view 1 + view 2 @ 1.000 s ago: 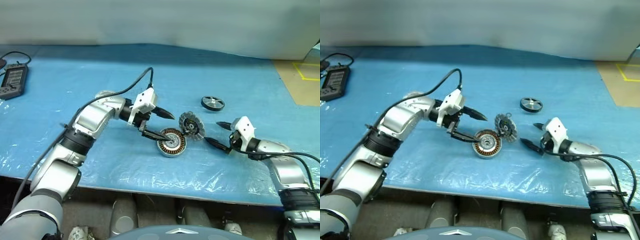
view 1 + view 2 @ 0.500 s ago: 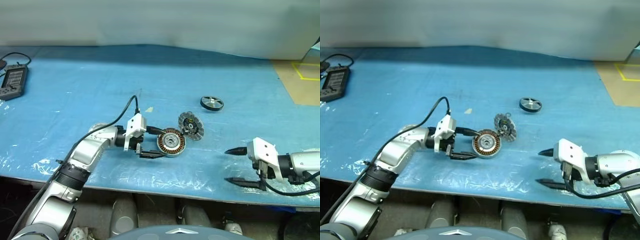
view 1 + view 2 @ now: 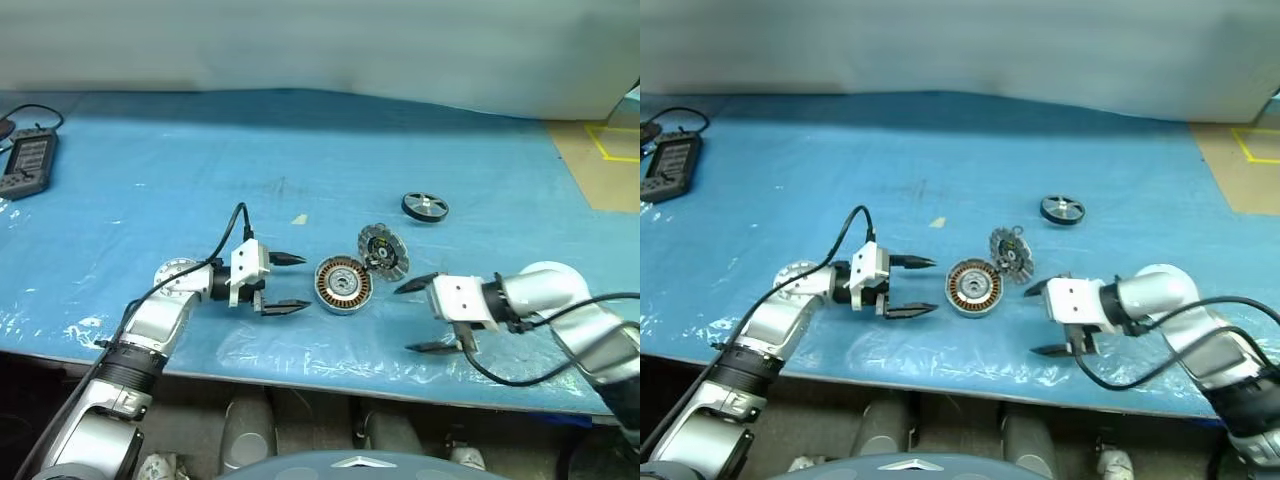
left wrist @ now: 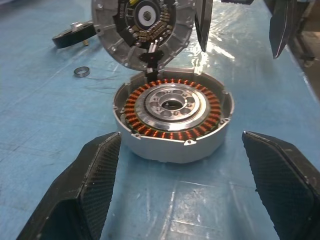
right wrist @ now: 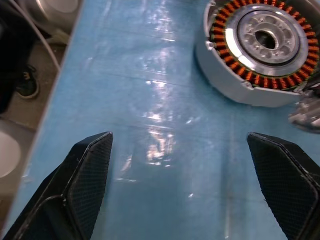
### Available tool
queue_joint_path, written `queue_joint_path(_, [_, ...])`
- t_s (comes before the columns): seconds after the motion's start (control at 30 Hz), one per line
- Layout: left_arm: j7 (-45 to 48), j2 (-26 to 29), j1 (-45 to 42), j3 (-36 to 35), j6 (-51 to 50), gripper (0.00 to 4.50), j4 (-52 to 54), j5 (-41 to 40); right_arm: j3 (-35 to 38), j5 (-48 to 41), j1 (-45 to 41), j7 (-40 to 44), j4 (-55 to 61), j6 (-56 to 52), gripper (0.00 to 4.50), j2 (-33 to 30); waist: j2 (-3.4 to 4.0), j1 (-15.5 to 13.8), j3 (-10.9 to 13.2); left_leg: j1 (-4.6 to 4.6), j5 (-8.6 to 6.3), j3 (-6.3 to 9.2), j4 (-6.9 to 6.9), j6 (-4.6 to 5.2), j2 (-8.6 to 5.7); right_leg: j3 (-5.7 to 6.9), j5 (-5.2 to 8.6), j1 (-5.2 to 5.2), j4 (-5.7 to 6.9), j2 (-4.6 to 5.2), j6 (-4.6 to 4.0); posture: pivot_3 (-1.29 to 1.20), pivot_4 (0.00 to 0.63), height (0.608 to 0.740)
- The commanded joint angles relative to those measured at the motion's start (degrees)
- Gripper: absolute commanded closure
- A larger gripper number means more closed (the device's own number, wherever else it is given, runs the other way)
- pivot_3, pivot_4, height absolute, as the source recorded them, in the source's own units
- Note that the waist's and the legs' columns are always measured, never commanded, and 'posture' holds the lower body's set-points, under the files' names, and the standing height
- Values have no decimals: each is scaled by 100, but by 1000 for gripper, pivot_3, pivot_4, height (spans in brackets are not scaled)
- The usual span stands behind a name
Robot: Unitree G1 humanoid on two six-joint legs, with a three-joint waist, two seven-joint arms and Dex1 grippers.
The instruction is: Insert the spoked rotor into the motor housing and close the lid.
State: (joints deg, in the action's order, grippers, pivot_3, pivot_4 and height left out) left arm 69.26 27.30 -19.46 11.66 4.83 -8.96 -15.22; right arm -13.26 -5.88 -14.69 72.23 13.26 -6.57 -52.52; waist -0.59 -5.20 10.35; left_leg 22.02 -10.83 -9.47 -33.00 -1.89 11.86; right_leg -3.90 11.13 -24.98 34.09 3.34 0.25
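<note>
The motor housing [image 3: 343, 284] is seen open on the blue table [image 3: 150, 180], windings exposed, with the lid [image 3: 383, 251] propped against its far edge and the spoked rotor [image 3: 425, 207] lying well apart beyond. Nothing is held: the left gripper [image 3: 285, 283] and right gripper [image 3: 425, 315] are spread wide on either side, so insertion and closing are judged still to be done

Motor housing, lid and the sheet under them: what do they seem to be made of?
Motor housing: apparently cast metal, a matte silver-grey shell ringed inside with copper-orange wire windings around a shinier machined hub. Lid, propped on edge against it: likely the same grey metal, with dark parts on its inner face. Blue sheet: probably plastic film, glossy, with wrinkles and bright glare patches.
</note>
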Motion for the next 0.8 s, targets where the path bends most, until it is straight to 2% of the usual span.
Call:
queue_joint_path(0.03, [96,-107,92,-92,666,464,-159,-30,-104,44,-680,38,-145,17,0,251,0,27,0,0,0,-2,-6,0,-1,-4,1,-8,19,0,0,0,150,740])
queue_joint_path(0.13, [163,-192,101,-151,852,464,-276,-135,-151,-35,-964,123,-110,-129,0,368,0,25,0,-11,0,0,-19,0,5,-3,18,-18,74,-4,-13,0,150,740])
queue_joint_path(0.3, [114,-180,138,-150,847,464,-299,-96,-148,-156,-1214,221,129,-499,0,452,0,32,0,-14,2,0,-24,-2,9,1,20,-15,83,-2,-17,0,150,740])
queue_joint_path(0.6, [72,-174,30,-188,558,464,-210,-229,-116,166,-1113,-113,-204,-652,0,458,0,64,0,-14,3,-1,-25,-4,9,1,20,-13,80,-3,-17,0,150,740])
queue_joint_path(0.8, [134,-136,-36,-240,353,464,-102,-375,71,174,-676,-51,-150,-831,0,65,0,71,0,-14,3,-1,-25,-4,7,0,20,-12,79,-1,-16,0,150,740])
